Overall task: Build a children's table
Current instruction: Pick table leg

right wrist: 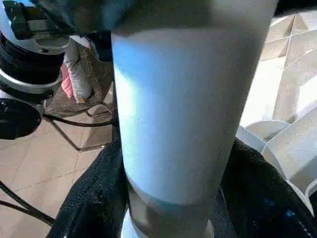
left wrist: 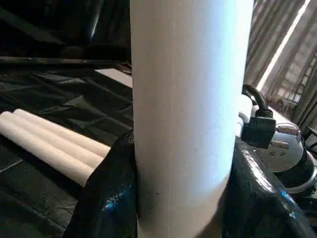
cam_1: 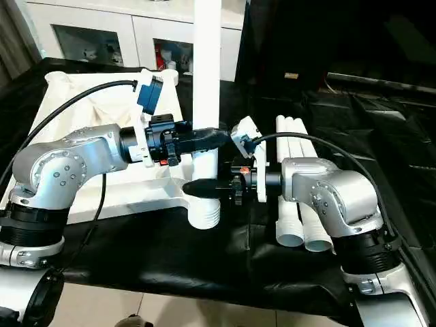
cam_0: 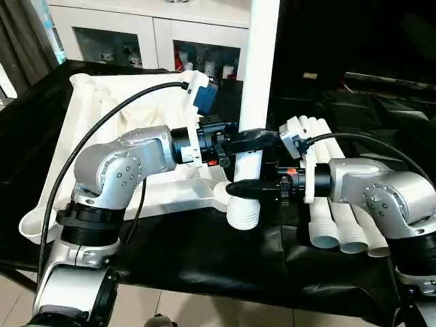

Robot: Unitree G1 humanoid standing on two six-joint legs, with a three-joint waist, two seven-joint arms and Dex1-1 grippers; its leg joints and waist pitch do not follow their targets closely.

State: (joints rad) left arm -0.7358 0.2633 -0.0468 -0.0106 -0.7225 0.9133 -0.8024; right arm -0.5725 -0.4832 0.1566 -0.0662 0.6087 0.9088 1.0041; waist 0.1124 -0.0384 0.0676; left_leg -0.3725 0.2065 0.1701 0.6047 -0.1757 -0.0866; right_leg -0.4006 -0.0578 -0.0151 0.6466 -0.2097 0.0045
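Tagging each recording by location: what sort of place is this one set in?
Probably an indoor lab or workshop room. A black-covered workbench carries the work, a white cabinet with glass doors holds small supplies behind it, and a tiled floor lies below.

Black-covered table (cam_0: 204, 266): white top (cam_0: 102, 129) on L, 3 spare legs (cam_0: 340, 231) on R.
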